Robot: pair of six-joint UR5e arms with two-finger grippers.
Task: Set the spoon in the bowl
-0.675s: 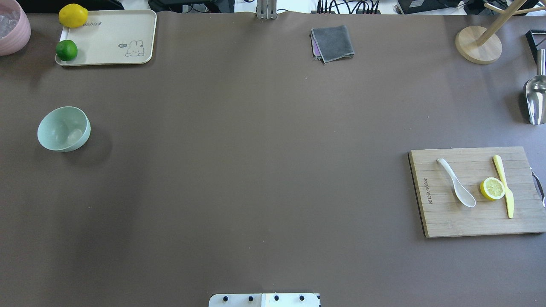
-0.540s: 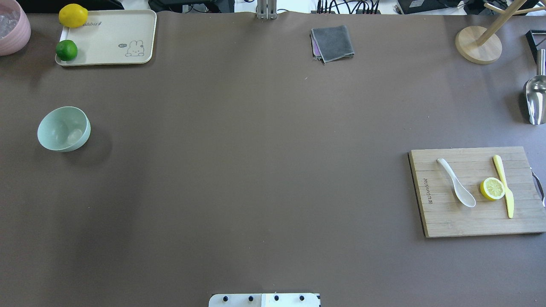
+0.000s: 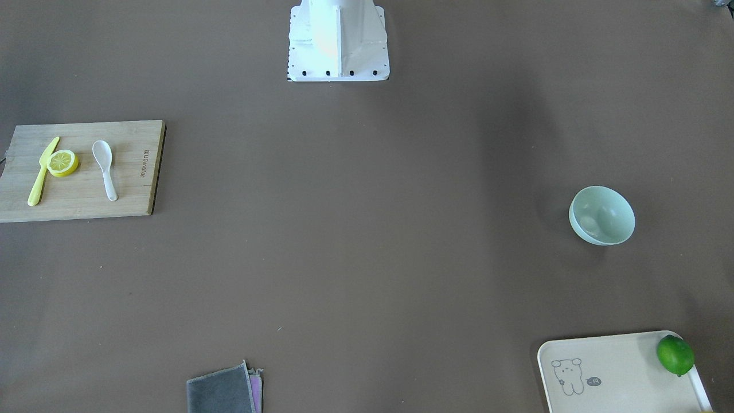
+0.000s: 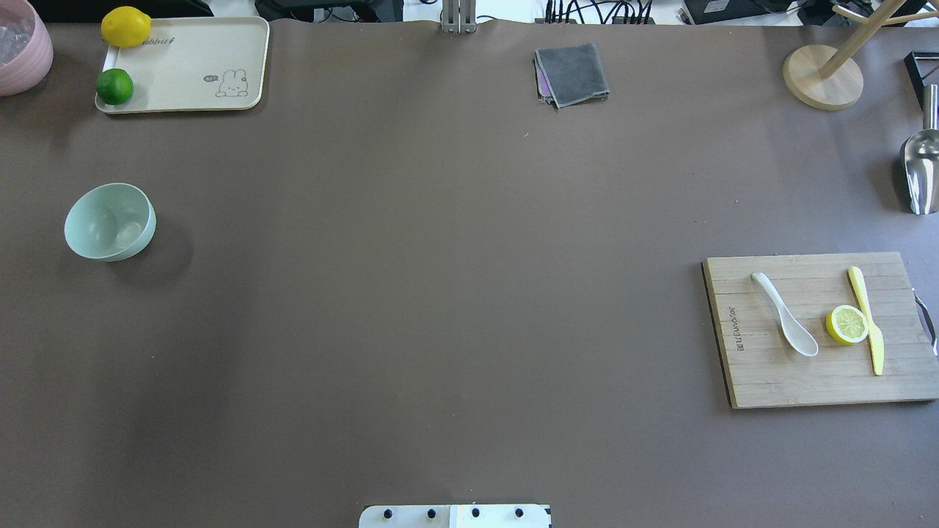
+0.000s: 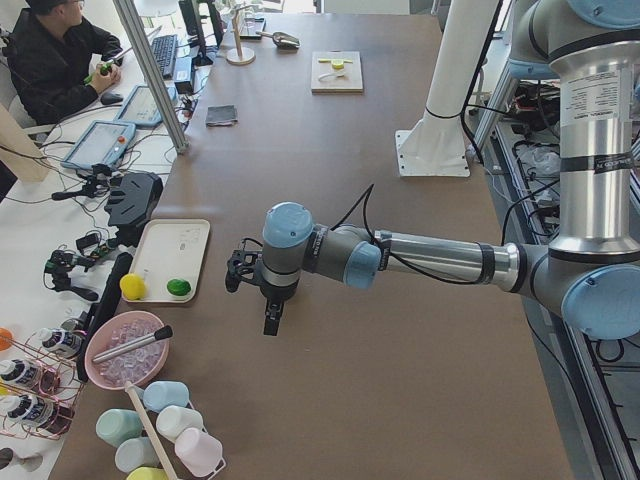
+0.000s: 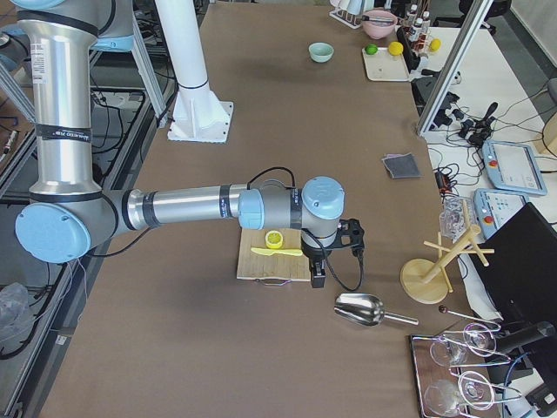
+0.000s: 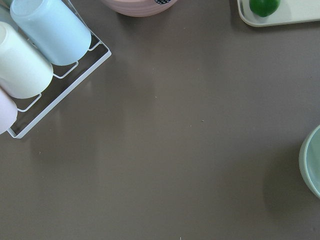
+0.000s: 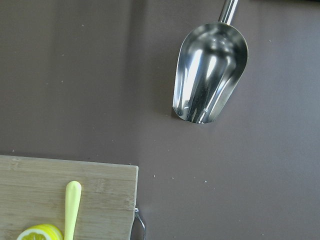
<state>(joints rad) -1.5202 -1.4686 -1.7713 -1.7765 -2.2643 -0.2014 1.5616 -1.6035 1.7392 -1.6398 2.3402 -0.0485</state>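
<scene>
The white spoon [image 4: 786, 325] lies on a wooden cutting board [image 4: 770, 381] at the table's right, beside a lemon half [image 4: 847, 324] and a yellow knife [image 4: 867, 320]; it also shows in the front view [image 3: 105, 169]. The mint-green bowl [image 4: 110, 221] stands empty at the far left, its rim at the left wrist view's right edge [image 7: 312, 167]. My left gripper [image 5: 270, 320] hangs over the table's left end, past the bowl. My right gripper [image 6: 318, 277] hangs over the board's outer edge. Both show only in side views, so I cannot tell whether they are open.
A cream tray [image 4: 191, 66] with a lemon [image 4: 125, 26] and a lime [image 4: 114, 86] is at the back left, beside a pink bowl [image 4: 18, 44]. A grey cloth [image 4: 572, 73], a wooden stand [image 4: 821, 77] and a metal scoop [image 8: 210, 75] are further right. A cup rack [image 7: 35, 55] is beyond the left end.
</scene>
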